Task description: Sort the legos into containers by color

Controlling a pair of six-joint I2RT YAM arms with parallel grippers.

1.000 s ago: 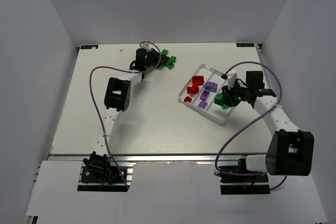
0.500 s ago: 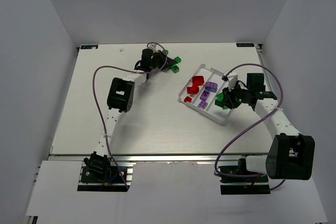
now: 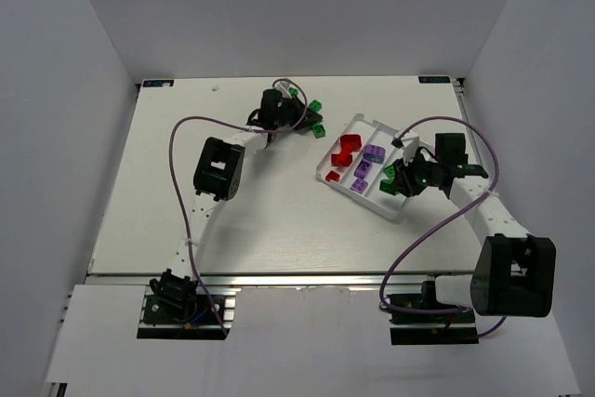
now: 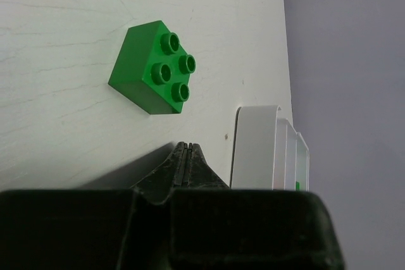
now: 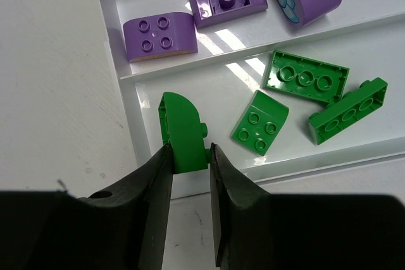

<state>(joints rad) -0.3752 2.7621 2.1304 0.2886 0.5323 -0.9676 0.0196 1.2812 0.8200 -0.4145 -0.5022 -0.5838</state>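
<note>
Sliding rightward along the far edge of the desk [image 3: 270,216], the left tool [image 4: 185,150] now sits nearer the tray [image 5: 304,167] than a second ago. The loose green bricks [image 3: 316,105] have travelled with it, while the right arm has hardly shifted. Nearest, the right tool [image 5: 190,156] is clamped on a green rounded brick [image 5: 182,132], which hangs over the end of the tray's near compartment. That looks like the spot to release it, since three green legos [image 5: 261,131] already lie there. The next compartment holds the purple legos [image 5: 158,39], and the farthest holds the red legos [image 3: 346,148], so each colour has its own lane. Beyond the tray, the left tool's fingers are pressed together with nothing between them. A four-stud green brick [image 4: 155,74] lies flat on the desk just ahead of the tips, apart from them. The tool seems to be herding the stray greens toward the tray, not picking them up.
</note>
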